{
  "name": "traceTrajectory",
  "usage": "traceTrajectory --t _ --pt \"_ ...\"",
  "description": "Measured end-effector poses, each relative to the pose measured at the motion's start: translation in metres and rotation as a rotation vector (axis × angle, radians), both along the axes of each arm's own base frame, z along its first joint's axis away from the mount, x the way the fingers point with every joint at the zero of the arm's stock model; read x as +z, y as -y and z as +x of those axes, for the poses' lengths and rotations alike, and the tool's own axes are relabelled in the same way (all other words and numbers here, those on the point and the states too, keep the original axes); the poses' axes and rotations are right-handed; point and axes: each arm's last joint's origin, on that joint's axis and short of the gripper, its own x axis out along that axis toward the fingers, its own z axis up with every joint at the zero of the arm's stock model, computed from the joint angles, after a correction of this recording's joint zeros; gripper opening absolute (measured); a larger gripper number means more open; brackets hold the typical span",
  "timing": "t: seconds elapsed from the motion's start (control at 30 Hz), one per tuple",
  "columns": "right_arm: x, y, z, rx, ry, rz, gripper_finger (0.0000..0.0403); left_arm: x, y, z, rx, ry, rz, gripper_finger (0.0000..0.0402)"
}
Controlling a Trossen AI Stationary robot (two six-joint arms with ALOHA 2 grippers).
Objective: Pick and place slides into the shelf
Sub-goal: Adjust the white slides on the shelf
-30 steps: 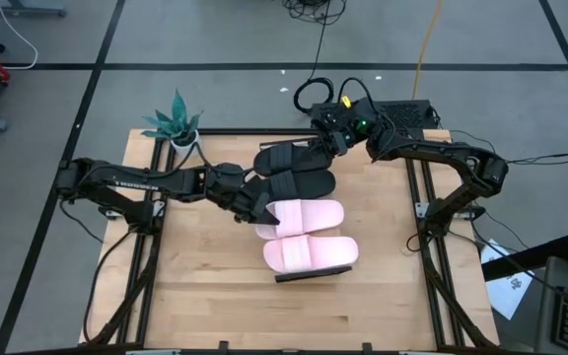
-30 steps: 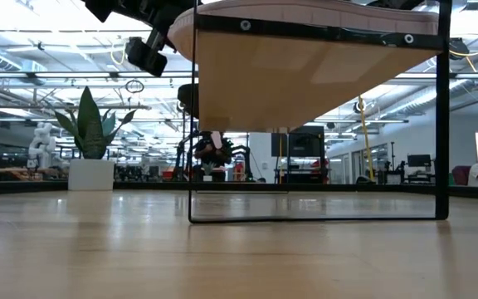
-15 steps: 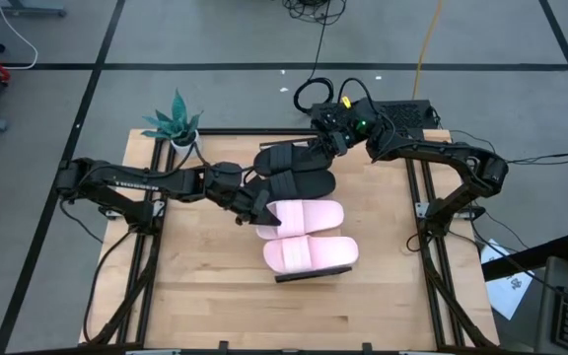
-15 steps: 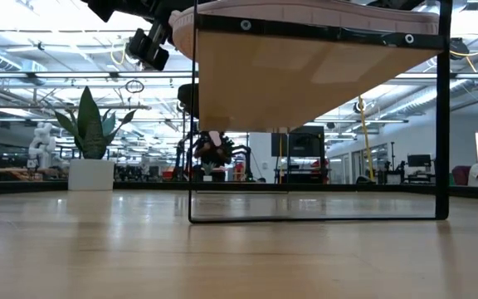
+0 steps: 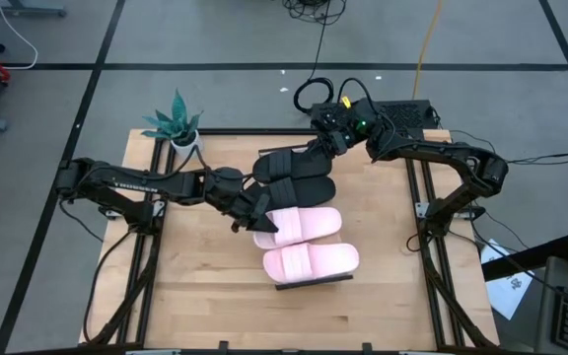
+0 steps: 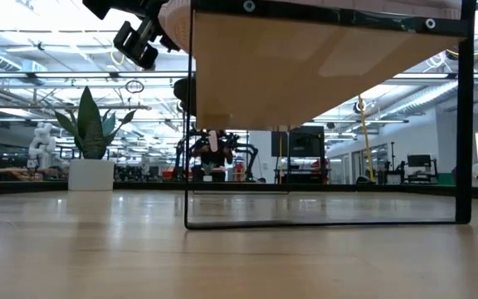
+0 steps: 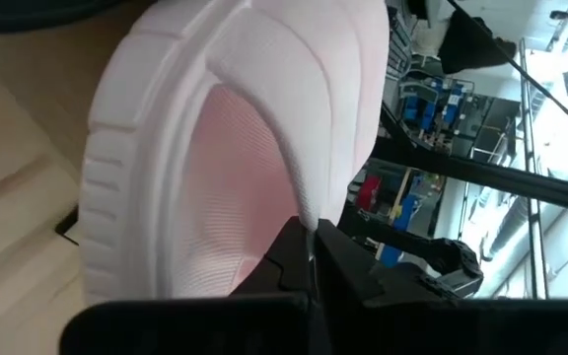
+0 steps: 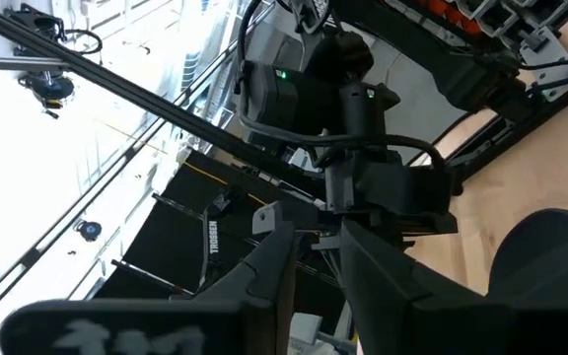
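Two pale pink slides (image 5: 302,224) (image 5: 312,260) lie side by side, soles down, on the near part of the shelf (image 5: 314,282). The low view shows the shelf's wooden underside (image 6: 305,75). Two black slides (image 5: 289,163) (image 5: 302,188) lie beyond them. My left gripper (image 5: 264,225) is shut on the farther pink slide (image 7: 225,148) at its left end. My right gripper (image 5: 319,148) is at the right end of the farthest black slide (image 8: 550,256), fingers nearly together with nothing between them. My left gripper pinches the rim of the pink slide's strap (image 7: 299,212) between its two fingers, at the slide's left end. The fingers come from the table's left, slanting down, along the slide. The slide lies sole down on the shelf. I cannot tell whether my right gripper touches the black slide.
A potted plant (image 5: 177,123) stands at the table's far left corner. Dark rails run along the table's left and right edges (image 5: 432,256). Bare tabletop (image 5: 215,296) lies near and left of the shelf.
My left gripper has moved a little toward the table's near edge with the pink slide. The shelf and both pink slides have slid the same way; in the low view the shelf's frame stands closer and larger.
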Motion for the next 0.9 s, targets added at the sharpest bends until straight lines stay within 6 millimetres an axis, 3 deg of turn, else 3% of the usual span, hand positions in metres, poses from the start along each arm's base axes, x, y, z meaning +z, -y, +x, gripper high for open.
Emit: traceTrajectory --t 0.43,0.9 --pt "0.0 -0.0001 -0.0001 0.005 -0.004 0.006 0.0073 -0.0047 -0.0006 -0.0027 0.022 -0.08 -0.039 0.0" --pt "0.0024 -0.0002 -0.0004 0.007 0.014 0.008 0.0073 -0.007 -0.0035 -0.0036 0.025 -0.076 0.038 0.0009"
